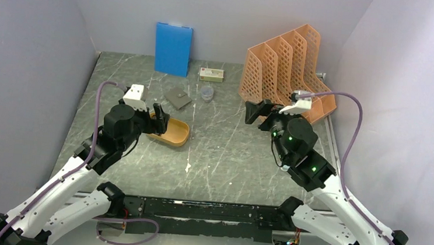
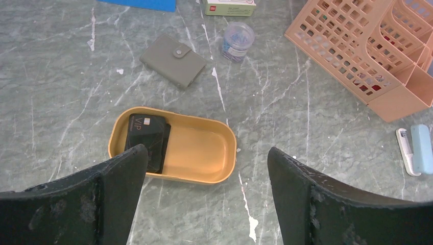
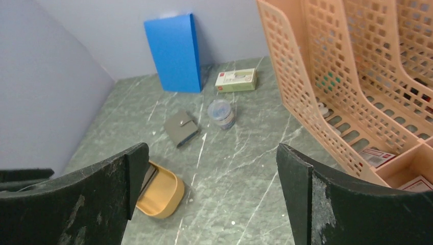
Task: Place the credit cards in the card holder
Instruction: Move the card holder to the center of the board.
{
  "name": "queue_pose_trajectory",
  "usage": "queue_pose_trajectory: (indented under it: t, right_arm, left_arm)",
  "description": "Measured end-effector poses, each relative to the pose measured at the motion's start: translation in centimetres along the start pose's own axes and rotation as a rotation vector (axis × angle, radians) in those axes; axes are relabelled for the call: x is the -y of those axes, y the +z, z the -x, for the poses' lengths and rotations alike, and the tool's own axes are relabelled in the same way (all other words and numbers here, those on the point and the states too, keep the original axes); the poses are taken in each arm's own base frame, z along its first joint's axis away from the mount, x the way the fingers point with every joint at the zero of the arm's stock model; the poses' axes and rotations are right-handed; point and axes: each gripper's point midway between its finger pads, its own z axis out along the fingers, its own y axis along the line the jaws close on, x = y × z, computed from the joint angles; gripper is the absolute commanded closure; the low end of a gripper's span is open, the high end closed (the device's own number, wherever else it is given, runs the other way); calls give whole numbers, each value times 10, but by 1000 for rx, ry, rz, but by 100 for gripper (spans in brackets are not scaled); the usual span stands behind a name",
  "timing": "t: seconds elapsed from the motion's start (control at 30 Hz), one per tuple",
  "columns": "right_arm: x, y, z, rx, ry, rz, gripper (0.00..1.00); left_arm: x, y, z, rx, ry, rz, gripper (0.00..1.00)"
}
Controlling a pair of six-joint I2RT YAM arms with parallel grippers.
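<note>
Left tool (image 2: 207, 155) is hovering open above the tray (image 2: 204, 148), hiding the cards' (image 2: 147, 135) six-o'clock edge; right tool (image 3: 212, 153) is hanging open.

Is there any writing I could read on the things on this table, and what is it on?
"VIP": on the top black credit card, which lies in the orange tray.
Pale small box: its print is too blurred to read.
Nothing else is legible.
</note>
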Motion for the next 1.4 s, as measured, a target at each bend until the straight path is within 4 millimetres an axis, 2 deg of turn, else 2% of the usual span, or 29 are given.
queue_pose_trajectory:
  t: [0.17,0.57,0.73,0.93,1.03,1.13,1.23,1.33,1.4]
  right_arm:
    - [-7,4,-10,-38,-30,35,0]
    - [9,-9,0,22,-34,5,0]
    - [9,-4,-12,-28,-81,-4,0]
    - [-1,-2,-29,-100,-109,56,2]
    - [-7,-3,-36,-125,-103,93,3]
    - [-12,-1,-52,-174,-102,120,4]
    - [-16,2,-72,-233,-94,142,5]
    - [-18,2,-88,-280,-88,155,5]
    - [-17,2,-95,-297,-85,158,5]
  left_arm:
    - [0,0,0,0,0,1,9]
    - [-6,2,0,5,-5,35,10]
    - [-15,5,-1,6,-41,100,8]
    - [-31,11,-26,-87,-93,220,7]
    - [-37,18,-48,-179,-120,282,7]
    - [-45,25,-76,-280,-145,354,8]
    - [-58,31,-93,-348,-187,411,9]
    - [-70,44,-91,-375,-246,447,11]
    - [-71,62,-78,-371,-288,444,12]
